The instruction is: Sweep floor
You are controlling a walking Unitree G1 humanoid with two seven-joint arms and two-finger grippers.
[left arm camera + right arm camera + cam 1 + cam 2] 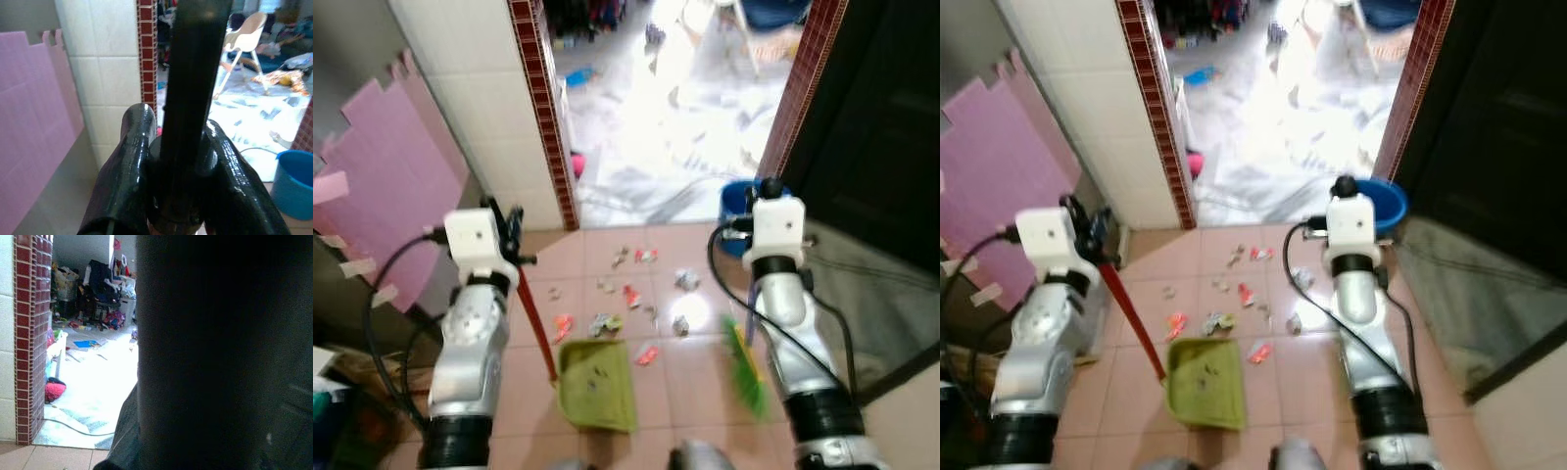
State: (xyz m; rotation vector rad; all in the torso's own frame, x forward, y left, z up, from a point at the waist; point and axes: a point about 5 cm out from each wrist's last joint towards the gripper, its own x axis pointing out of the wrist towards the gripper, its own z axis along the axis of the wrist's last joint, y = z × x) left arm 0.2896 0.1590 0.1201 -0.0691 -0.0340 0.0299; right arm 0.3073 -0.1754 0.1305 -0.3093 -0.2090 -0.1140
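Gripping the dustpan handle [534,323], left claw [178,161] rests green dustpan [597,385], bits inside; right claw unclear.

Green dustpan [597,386] flat beside scattered litter [631,294]

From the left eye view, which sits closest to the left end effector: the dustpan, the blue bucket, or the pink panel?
1. Pink panel, beside the left end effector on the wall.
2. Dustpan, below it on the floor.
3. Blue bucket, far across by the doorway.
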